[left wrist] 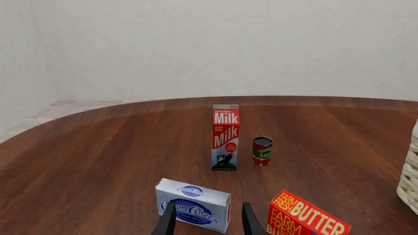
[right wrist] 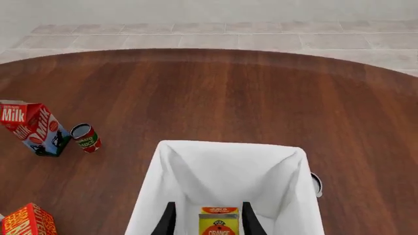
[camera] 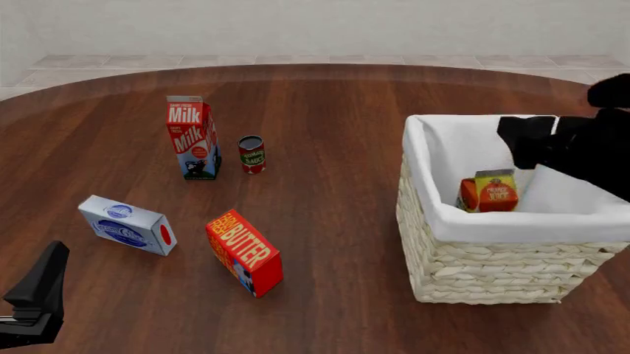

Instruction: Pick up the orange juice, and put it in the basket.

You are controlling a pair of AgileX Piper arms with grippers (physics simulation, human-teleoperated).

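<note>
The orange juice (camera: 489, 192) carton rests inside the basket (camera: 492, 265), leaning against its near wall. In the right wrist view the carton (right wrist: 219, 224) shows between my fingers, down in the white liner (right wrist: 228, 145). My right gripper (camera: 530, 146) hovers over the basket's far right part, open, with the carton below it (right wrist: 208, 223). My left gripper (camera: 49, 265) is open and empty at the near left, low over the table. In its wrist view (left wrist: 208, 225) it points toward the cream cheese box.
A red-and-white milk carton (camera: 193, 137) and a small can (camera: 252, 154) stand at the far left. A blue-and-white cream cheese box (camera: 128, 225) and a red butter box (camera: 244, 252) lie at the near left. The basket's edge (left wrist: 410, 181) shows in the left wrist view.
</note>
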